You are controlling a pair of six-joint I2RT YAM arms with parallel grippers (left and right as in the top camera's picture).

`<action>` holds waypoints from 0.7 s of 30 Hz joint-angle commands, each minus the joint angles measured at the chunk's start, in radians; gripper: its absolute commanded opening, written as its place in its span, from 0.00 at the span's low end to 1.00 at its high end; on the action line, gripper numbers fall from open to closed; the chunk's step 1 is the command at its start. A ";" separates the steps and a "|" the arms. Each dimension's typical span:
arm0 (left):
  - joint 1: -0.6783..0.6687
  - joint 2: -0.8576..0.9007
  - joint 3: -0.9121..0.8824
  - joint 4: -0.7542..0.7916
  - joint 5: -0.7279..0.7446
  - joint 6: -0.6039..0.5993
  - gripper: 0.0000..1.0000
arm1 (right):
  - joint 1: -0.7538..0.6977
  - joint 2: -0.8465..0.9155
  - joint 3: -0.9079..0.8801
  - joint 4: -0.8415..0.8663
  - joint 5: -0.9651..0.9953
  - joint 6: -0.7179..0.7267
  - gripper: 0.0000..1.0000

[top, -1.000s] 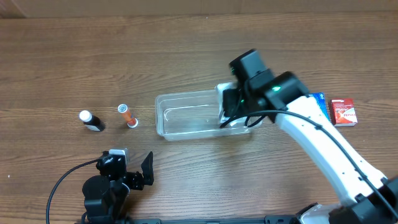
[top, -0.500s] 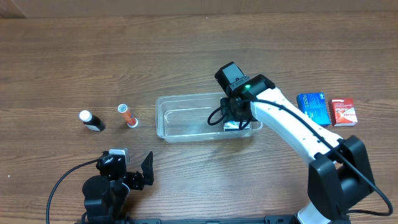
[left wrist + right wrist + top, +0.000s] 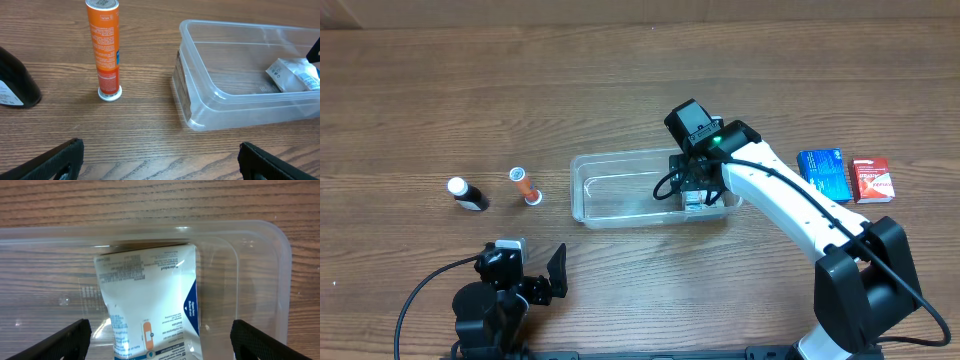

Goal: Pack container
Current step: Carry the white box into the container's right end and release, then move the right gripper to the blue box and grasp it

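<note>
Presently, the clear rectangular plastic tub with rounded corners (image 3: 620, 157) sits mid-way across the brown wooden table (image 3: 620, 60). A flat white-and-blue packet (image 3: 150, 295) lies inside its right end. The right gripper (image 3: 691, 190) hangs over that packet, fingers spread wider than it. The left gripper (image 3: 160, 167) sits near the table's front, likewise spread wide.

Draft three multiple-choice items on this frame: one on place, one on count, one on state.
1. Where is the white-and-blue packet? A) inside the container B) on the table left of it C) on the black bottle
2. How many small boxes lie right of the container? A) one B) two C) four
3. How is the right pincer? A) shut on the orange tube B) shut on the rim C) open over the packet
Key: 1A, its walls surround the packet; 2B, a blue box and a red box; 3C, its fingers stand wide apart.
</note>
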 commanded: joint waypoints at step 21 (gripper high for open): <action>-0.006 -0.010 -0.003 0.002 0.004 0.019 1.00 | -0.562 -0.218 0.358 -0.292 -0.046 -0.134 1.00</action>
